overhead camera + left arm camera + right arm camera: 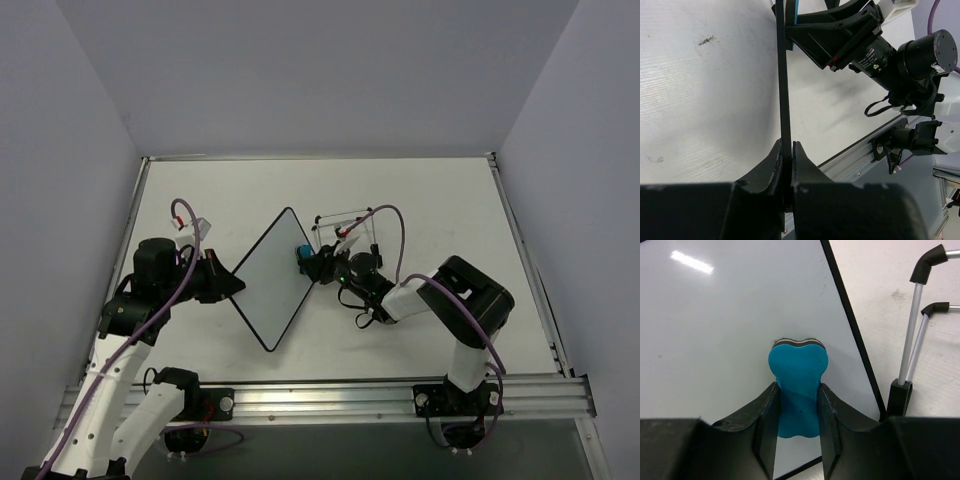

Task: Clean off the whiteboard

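Note:
The whiteboard (270,280) is white with a thin black rim, turned like a diamond at the table's middle; its face shows no marks. My left gripper (232,286) is shut on its left corner; in the left wrist view the board's rim (784,75) shows edge-on between the jaws (786,150). My right gripper (310,262) is shut on the blue bone-shaped eraser (302,252) at the board's right corner. In the right wrist view the eraser (798,375) presses its felt end on the board's face (730,325).
A small black-and-silver wire stand (345,225) is just behind my right gripper; it also shows in the right wrist view (912,340). A metal rail (350,398) runs along the near edge. Grey walls enclose the white table (430,200).

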Controlling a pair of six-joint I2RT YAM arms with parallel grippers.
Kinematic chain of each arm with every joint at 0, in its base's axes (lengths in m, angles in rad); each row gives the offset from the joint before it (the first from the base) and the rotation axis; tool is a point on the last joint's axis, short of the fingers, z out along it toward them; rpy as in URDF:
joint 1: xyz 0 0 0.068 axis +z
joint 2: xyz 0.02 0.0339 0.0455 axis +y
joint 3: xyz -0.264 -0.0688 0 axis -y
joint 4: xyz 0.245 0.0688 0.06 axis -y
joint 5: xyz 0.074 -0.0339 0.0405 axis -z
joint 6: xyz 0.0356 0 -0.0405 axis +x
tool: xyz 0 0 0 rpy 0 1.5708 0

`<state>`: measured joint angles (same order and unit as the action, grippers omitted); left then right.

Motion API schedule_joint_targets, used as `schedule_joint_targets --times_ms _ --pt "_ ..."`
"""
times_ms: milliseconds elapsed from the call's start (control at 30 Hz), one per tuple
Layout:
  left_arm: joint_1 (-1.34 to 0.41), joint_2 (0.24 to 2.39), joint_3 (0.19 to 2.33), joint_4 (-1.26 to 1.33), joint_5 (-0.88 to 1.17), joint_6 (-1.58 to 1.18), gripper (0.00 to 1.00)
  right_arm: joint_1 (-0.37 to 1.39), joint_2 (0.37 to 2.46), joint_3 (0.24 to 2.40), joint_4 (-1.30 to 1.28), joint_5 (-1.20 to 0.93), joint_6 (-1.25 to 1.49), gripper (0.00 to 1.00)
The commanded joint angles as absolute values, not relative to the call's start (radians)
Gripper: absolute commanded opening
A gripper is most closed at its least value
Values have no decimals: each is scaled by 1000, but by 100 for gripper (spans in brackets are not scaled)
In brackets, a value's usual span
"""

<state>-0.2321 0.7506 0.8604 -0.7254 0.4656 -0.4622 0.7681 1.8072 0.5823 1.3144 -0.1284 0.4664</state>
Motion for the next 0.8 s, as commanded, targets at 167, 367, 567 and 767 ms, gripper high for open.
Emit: schedule_joint_targets --times_ms 167,367,567,767 --pt "-261 735 870 -707 704 -528 2 992 1744 592 1306 -167 422 0" --pt "-259 741 865 -700 701 -529 2 1133 1683 558 1327 -161 420 0" --pt "-259 738 859 -675 707 -541 2 1186 1672 572 1335 -147 423 0" --pt "-259 735 864 -673 707 -545 2 1125 1732 532 1359 -59 448 0"
